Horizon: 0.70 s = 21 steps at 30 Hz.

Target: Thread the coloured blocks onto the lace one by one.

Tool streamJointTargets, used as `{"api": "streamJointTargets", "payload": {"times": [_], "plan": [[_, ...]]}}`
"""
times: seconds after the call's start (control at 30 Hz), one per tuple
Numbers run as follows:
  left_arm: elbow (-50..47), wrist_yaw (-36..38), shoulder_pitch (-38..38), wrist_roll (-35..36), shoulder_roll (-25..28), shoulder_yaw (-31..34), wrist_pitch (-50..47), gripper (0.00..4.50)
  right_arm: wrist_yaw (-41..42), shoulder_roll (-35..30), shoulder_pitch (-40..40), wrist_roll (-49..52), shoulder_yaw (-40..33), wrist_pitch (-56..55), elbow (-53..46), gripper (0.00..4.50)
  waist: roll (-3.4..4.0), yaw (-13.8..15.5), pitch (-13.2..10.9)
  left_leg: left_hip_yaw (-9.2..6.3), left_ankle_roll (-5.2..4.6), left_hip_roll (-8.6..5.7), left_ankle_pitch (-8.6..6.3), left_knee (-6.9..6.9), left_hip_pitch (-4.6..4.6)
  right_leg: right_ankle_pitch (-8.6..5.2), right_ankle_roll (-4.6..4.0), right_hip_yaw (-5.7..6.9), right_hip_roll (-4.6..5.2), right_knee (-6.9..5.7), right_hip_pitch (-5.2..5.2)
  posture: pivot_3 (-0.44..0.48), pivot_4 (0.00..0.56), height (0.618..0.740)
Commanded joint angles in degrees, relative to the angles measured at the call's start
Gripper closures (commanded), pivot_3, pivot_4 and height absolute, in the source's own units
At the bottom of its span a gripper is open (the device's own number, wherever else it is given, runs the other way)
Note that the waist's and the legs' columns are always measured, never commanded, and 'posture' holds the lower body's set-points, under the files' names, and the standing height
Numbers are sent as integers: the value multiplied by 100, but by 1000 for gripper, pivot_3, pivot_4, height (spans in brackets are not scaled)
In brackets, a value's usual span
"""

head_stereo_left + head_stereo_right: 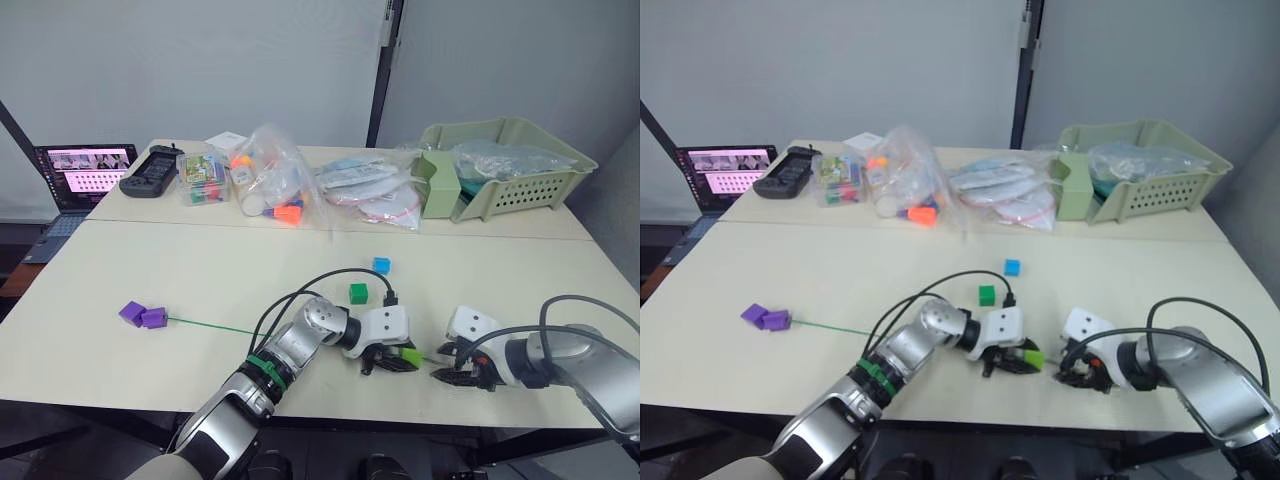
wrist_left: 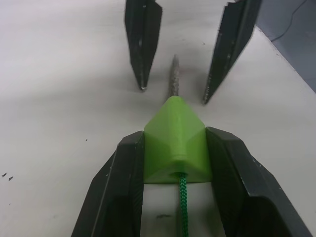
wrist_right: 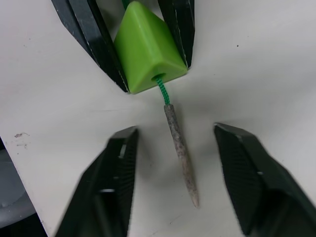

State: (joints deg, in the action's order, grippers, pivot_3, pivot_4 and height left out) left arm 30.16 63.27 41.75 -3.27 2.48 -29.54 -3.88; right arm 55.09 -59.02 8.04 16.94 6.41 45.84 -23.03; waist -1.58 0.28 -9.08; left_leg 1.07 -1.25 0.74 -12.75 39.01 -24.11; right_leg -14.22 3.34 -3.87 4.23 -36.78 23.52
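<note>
Lace [image 2: 182, 207] partly inside lime block [image 2: 175, 140]

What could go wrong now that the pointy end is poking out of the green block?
The right gripper has its jaws open on either side of the lace's grey tip, not touching it. If they close off-centre, the tip might get nudged aside and missed. The left gripper squeezes the lime green block by its slanted sides, so a tug on the lace might twist or pop it loose.
</note>
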Motion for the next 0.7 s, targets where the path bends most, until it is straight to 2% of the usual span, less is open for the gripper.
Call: {"api": "streamJointTargets", "payload": {"times": [0.03, 0.1, 0.13, 0.23, 0.4, 0.63, 0.7], "plan": [[-106, -34, -31, 49, 40, 112, 83, 3132, -51, -5, 29, -123, 43, -13, 174, 3568, 0, -1, 0, -1, 0, 0, 0, 0, 5, 0, 0, 2, 0, 2, -7, 0, 150, 734], [-139, -10, -47, 118, 38, 153, 152, 3132, -102, 30, 87, -179, 69, -66, 239, 4328, 0, -2, 0, -1, 0, 0, 0, 0, 11, 0, 0, 2, 0, 3, -14, 0, 150, 734], [-185, 5, -61, 153, 45, 176, 165, 3132, -93, 28, 111, -183, 85, -74, 243, 4476, 0, -3, 0, -1, 0, 0, 0, 0, 14, 0, 0, 2, 0, 3, -17, 0, 150, 734], [-392, 108, -126, 263, 114, 241, 163, 3132, -27, -4, 201, -135, 114, -39, 180, 4500, 0, -11, 0, -1, 0, 1, 0, -1, 26, 0, 0, 2, 1, 5, -28, 0, 150, 734], [-749, 165, -217, 343, 565, 489, 321, 3132, 280, -117, 469, 21, 200, -25, -118, 4500, 1, -14, 0, -2, 0, 1, 0, -3, 26, -1, 0, 2, 1, 3, -26, 0, 150, 734], [-923, 371, -253, 689, 1672, 1278, 314, 3132, 677, -275, 886, 109, 330, 129, -272, 4500, 2, -59, 0, -24, 0, 6, 0, -9, 27, -1, -1, 3, -1, 3, -22, 0, 150, 734], [-935, 473, -291, 826, 1847, 1403, 321, 3132, 723, -284, 932, 68, 375, 95, -239, 4500, 2, -62, 0, -27, 0, 5, 0, -10, 27, -1, -1, 3, 2, 4, -22, 0, 150, 734]]}}
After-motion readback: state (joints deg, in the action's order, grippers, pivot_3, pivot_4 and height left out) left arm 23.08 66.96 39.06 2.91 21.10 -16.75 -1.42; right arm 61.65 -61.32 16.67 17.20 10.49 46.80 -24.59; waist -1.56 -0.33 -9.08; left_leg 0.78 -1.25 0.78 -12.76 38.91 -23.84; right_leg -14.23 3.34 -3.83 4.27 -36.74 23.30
